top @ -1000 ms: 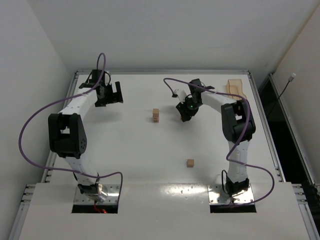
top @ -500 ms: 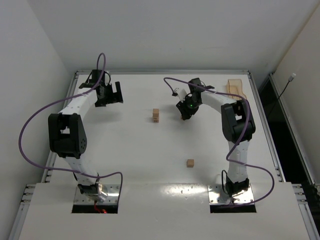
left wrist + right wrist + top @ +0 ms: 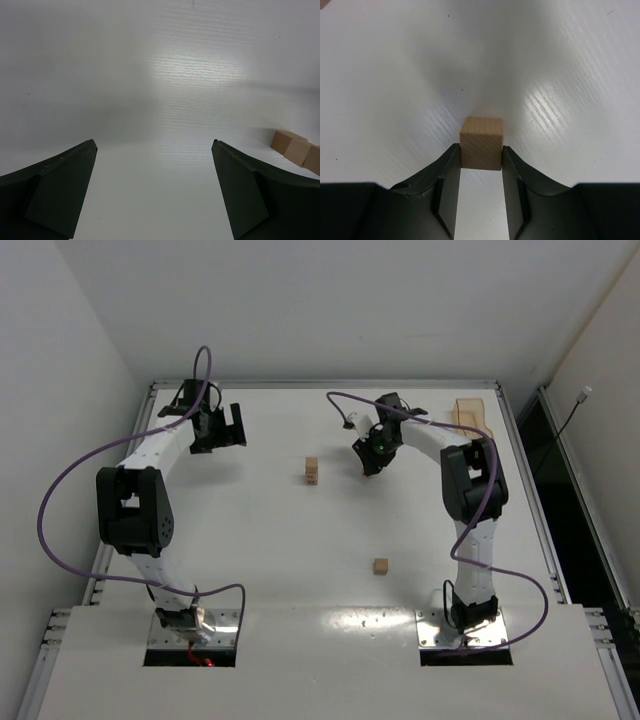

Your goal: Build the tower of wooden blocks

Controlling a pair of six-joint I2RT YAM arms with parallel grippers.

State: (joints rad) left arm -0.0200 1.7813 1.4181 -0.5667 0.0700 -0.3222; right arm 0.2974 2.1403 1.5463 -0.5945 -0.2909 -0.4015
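The table [image 3: 260, 570] carries all items. An orange tray [image 3: 468, 412] lies at its far right corner. The left tool [image 3: 218, 430] hangs released, jaws wide apart, at far left. The right tool [image 3: 368, 462] clamps one wood block [image 3: 481, 142], just right of the tower [image 3: 311, 471], which stands mid-table. A loose wood block [image 3: 380, 565] lies nearer the arm bases.

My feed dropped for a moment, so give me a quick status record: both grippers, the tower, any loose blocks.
left gripper: open, nothing between the fingers
right gripper: shut on one wood block
tower: looks three cubes high, standing between the two grippers
loose block: one, alone, near side, right of centre
tray: orange, far right corner
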